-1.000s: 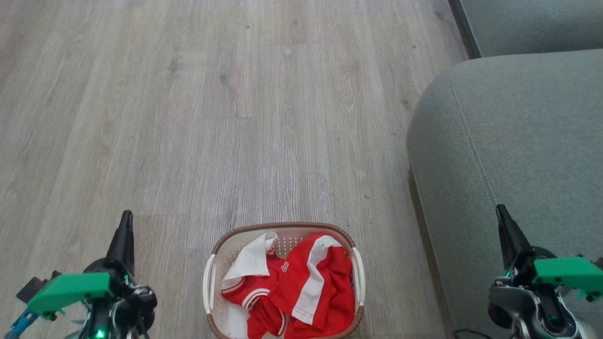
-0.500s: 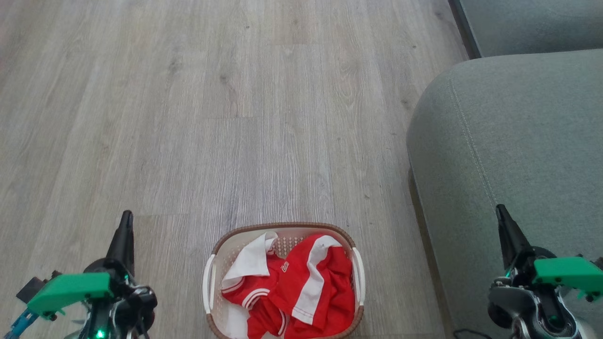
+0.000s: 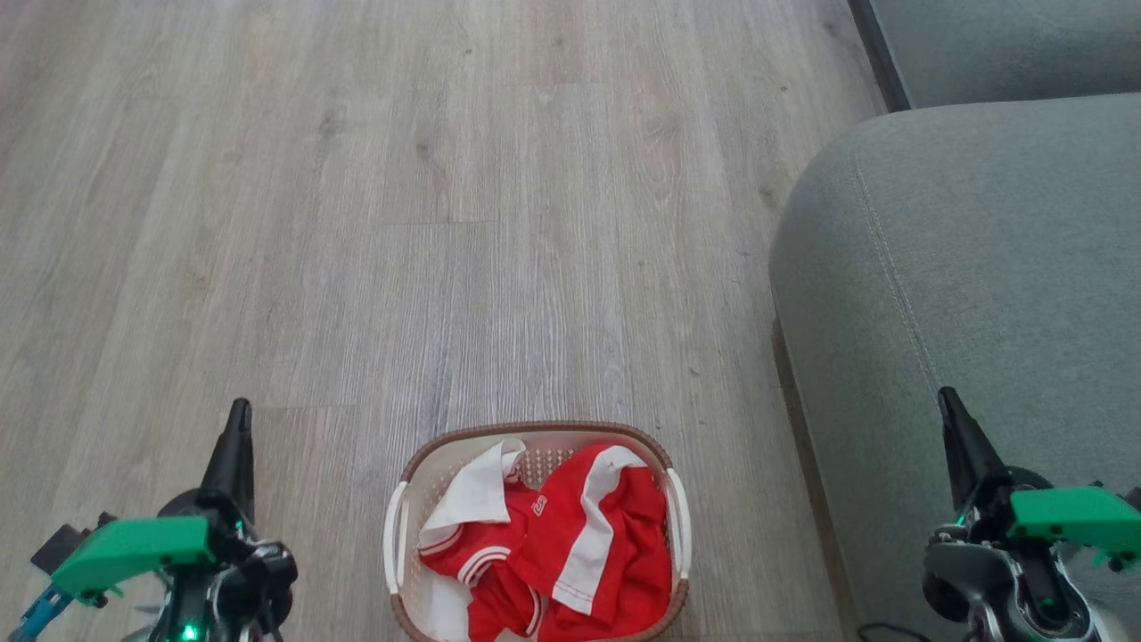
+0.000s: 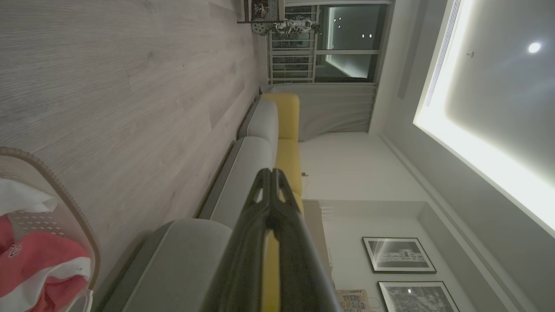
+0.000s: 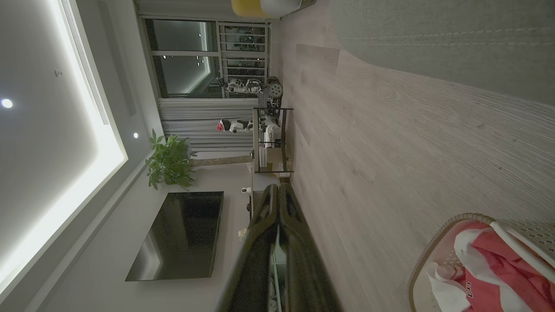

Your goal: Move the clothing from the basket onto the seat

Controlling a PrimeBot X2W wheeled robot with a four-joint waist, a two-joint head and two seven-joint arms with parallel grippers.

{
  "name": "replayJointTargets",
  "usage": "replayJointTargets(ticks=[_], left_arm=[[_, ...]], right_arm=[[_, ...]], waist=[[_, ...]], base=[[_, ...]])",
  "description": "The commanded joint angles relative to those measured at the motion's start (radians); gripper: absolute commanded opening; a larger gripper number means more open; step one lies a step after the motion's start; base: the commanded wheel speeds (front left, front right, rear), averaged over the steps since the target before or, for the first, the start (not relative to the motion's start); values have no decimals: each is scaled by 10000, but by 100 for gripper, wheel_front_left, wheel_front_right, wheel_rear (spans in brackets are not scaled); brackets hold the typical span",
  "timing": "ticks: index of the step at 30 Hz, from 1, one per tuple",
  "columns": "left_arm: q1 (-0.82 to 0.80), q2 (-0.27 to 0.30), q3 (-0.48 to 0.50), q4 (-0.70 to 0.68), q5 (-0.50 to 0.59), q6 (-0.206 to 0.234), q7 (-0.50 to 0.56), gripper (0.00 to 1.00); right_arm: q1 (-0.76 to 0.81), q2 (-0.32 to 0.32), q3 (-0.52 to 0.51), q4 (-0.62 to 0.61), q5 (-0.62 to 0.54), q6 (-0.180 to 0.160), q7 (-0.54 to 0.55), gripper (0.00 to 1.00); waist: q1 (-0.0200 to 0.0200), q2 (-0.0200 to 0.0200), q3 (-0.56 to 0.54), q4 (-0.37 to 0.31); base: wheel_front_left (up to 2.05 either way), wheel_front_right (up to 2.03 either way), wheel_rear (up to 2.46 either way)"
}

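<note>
Red and white clothing (image 3: 562,544) lies crumpled in the cream basket (image 3: 535,432) with a brown rim, on the floor at the bottom centre of the head view. The grey seat (image 3: 972,267) fills the right side, just right of the basket. My left gripper (image 3: 239,412) points up at the lower left, shut and empty, well left of the basket. Over the seat's near part, my right gripper (image 3: 945,397) is shut and empty too. In the left wrist view the gripper (image 4: 271,172) has its tips pressed together, with basket (image 4: 65,190) and clothing (image 4: 34,264) at lower left. The right wrist view has the gripper (image 5: 277,187), basket (image 5: 433,251) and clothing (image 5: 498,264).
Pale wood-look floor (image 3: 401,223) stretches ahead of the basket. A second grey cushion (image 3: 998,45) lies beyond the seat at the top right. Yellow back cushions (image 4: 288,130) line the sofa. A shelf unit (image 5: 269,138), a plant (image 5: 169,160) and a dark screen (image 5: 182,234) stand by the far wall.
</note>
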Motion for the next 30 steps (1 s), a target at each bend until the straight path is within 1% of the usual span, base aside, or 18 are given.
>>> replayJointTargets(ticks=[1,10,11,15,24,30], left_arm=[[-484,87,359,-336,-26,-65,72,0],[-484,87,359,-336,-26,-65,72,0],[6,-4,-10,52,0,8,-10,100],[387,-93,-38,630,3,13,-27,100],[473,-82,-137,453,166,17,-261,100],[518,-73,-185,237,505,79,-437,100]], right_arm=[[-540,-27,188,-393,60,-2,30,0],[-540,-27,188,-393,60,-2,30,0],[7,0,6,54,-2,2,0,100],[335,46,84,635,-5,0,-10,100],[330,41,331,558,-125,0,-248,100],[314,38,427,473,-389,0,-426,100]], waist=[[0,0,0,0],[0,0,0,0],[0,0,0,0],[0,0,-1,0],[0,0,-33,-7],[0,0,-57,-4]], base=[[0,0,0],[0,0,0],[0,0,0],[0,0,0],[0,0,0],[0,0,0]])
